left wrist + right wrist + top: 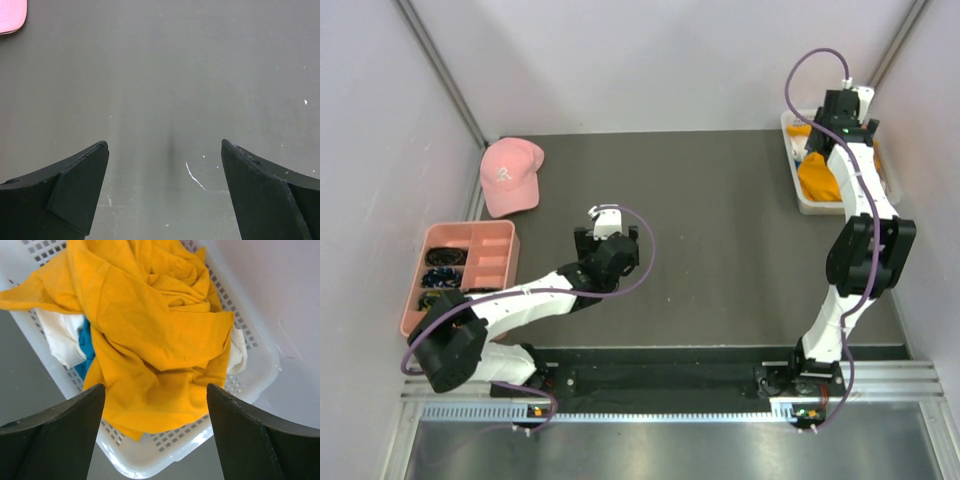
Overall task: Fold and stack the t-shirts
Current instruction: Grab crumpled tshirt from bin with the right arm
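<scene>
- You are looking down on a dark grey table (720,230) boxed in by pale walls (620,60), with a metal rail (670,395) running along the bottom edge of the top view.
- Your left gripper (164,146) is hanging over bare table just left of the middle of the top view. Its jaws are standing wide apart and holding nothing, and in its wrist view only grey surface is showing between the fingers.
- At the left edge of the top view a pink tray (480,262) is sitting on the table. Small dark items are lying in its left compartments, too small to name.
- Beyond the tray, in the upper left, a pink cap (510,172) with a white logo is lying on the table.
- Your right arm (860,250) is reaching up to the upper right of the top view, where a white basket (165,455) is standing against the right wall.
- Your right gripper (156,386) is hovering over that basket with its jaws spread. You cannot tell whether the fingers are touching the cloth.
- All the shirts are lying in the basket. The orange-yellow t-shirt (150,325) is crumpled on top, filling the middle of the right wrist view and spilling over the rim at upper left.
- The white t-shirt (62,335) and the teal-blue t-shirt (87,347) are peeking out from under it at the left of that view.
</scene>
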`<action>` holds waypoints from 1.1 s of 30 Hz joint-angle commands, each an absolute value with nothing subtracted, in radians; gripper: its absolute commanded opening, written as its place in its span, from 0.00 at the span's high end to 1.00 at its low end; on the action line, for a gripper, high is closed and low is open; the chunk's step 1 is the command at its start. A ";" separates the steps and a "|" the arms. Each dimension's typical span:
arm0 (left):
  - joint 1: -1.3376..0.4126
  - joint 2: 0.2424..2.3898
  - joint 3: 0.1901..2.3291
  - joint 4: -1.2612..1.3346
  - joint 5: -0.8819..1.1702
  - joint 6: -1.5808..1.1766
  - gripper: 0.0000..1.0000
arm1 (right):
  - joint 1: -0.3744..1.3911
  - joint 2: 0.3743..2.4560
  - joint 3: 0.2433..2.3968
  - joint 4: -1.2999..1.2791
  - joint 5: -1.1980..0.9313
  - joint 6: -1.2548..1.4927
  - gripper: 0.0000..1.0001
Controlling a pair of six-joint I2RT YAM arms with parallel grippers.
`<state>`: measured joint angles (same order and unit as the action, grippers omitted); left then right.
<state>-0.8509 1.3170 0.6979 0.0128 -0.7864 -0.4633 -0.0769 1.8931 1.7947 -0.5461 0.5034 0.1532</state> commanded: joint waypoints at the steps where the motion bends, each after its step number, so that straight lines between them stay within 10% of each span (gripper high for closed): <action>1: -0.841 1.292 0.687 0.026 -0.804 -0.442 0.01 | -0.087 1.896 1.805 -0.561 0.465 0.152 0.18; 18: -0.827 1.305 0.683 0.026 -0.790 -0.440 0.01 | -0.118 1.925 1.746 -0.561 0.396 0.176 0.24; 33: -0.824 1.342 0.695 0.020 -0.790 -0.433 0.01 | -0.137 1.948 1.749 -0.545 0.377 0.178 0.83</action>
<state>-0.8265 1.3258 0.6930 0.0132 -0.7822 -0.4423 -0.1181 1.9266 1.7405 -0.5690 0.3878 0.1764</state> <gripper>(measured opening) 0.990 0.235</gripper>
